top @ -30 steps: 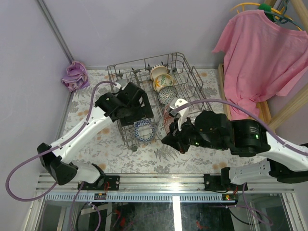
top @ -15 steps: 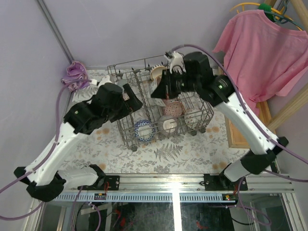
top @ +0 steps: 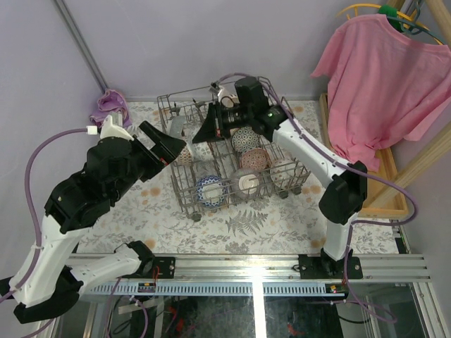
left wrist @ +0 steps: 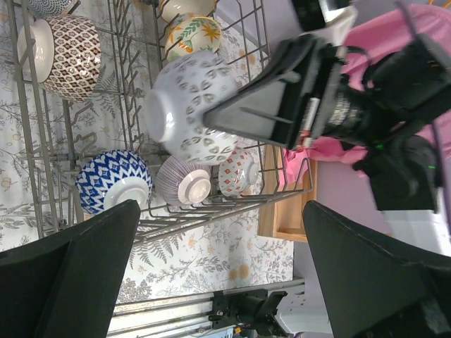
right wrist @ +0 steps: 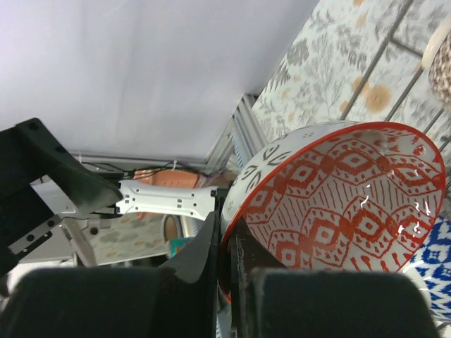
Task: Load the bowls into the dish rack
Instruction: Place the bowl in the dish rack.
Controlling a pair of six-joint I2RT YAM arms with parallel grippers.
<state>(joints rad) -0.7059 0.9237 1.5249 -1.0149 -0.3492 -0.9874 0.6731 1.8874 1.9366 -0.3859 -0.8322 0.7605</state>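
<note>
Across the middle of the table sits the rack (top: 184, 197), a big grey wire basket. Several bowls (top: 246, 182) already stand on edge between its tines. Over the rack's left part the right claw (right wrist: 227, 243) carries one more, the held bowl (left wrist: 187, 105). It is tipped on its side above the wires, seemingly clear of them and not yet seated. That claw is closed tight on the rim, one finger inside and one outside. Facing it, the left claw (left wrist: 222, 205) is spread fully wide and grips nothing.

Glazed ceramic like this is probably stiff, weighty for its size, slippery, and quick to chip against wire. The rim pinch therefore looks like the sensible hold, with a gentle lowering into a slot.

Only the right wrist view shows the inside, red diamonds on cream, and the pinch itself. The left wrist view best shows the outside, white with grey petals, along with the foot ring and bare tines beside it. From above, the right claw hides part of this bowl.
</note>
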